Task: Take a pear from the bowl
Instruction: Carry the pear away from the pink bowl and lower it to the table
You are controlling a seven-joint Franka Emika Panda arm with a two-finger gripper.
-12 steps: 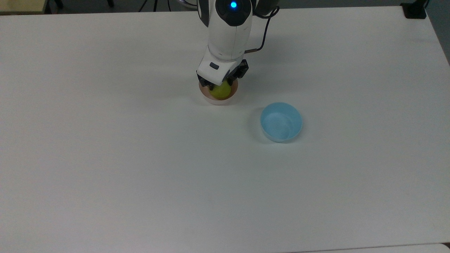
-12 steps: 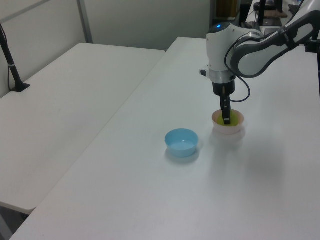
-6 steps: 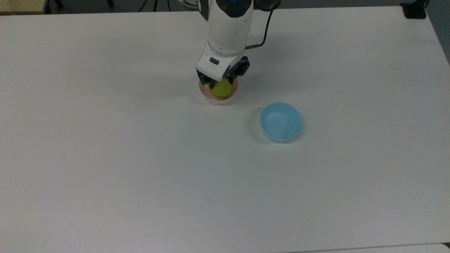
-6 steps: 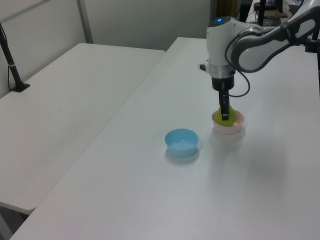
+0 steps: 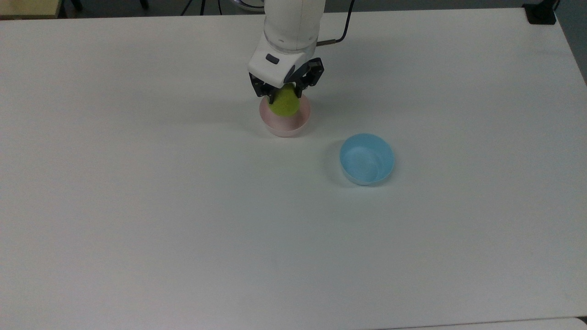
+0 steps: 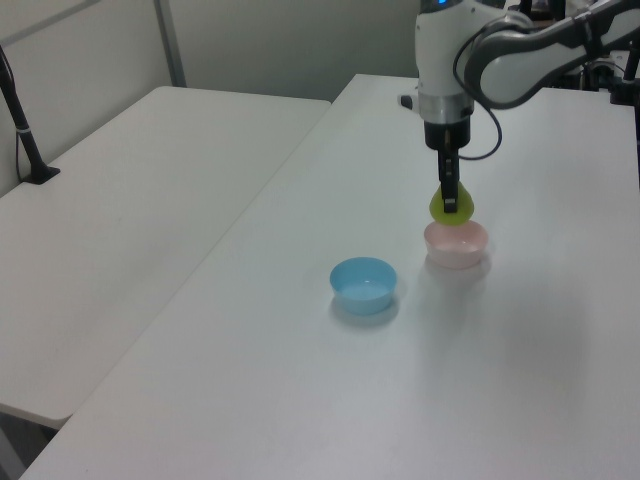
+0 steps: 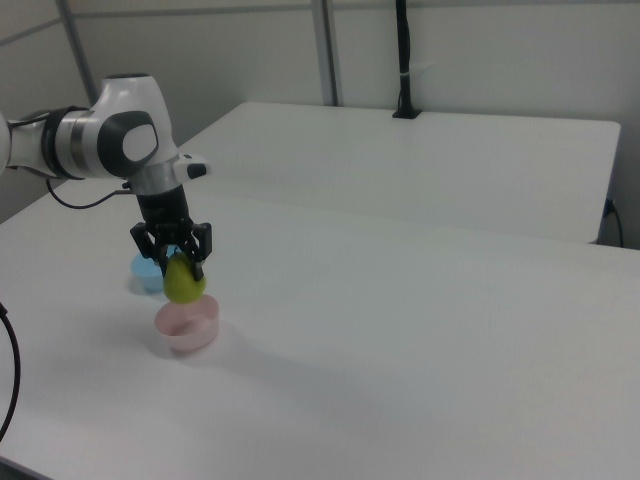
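Note:
The yellow-green pear (image 5: 284, 103) (image 6: 451, 206) (image 7: 183, 281) hangs just above the pale pink bowl (image 5: 285, 124) (image 6: 456, 245) (image 7: 187, 327), clear of its rim. My gripper (image 5: 285, 94) (image 6: 451, 200) (image 7: 173, 262) points straight down and is shut on the pear's upper part, a dark finger on each side. The bowl stands on the white table (image 5: 183, 206) with nothing in it, directly below the fruit.
A light blue bowl (image 5: 366, 158) (image 6: 364, 285) (image 7: 146, 273) stands on the table a short way from the pink one, toward the top view's lower right. A black cable (image 5: 341, 27) trails from the arm. A second white table (image 6: 130, 200) adjoins this one.
The gripper has risen with the pear held in it. The pear went from resting inside the pink bowl to hanging above its rim. Both bowls stayed put.

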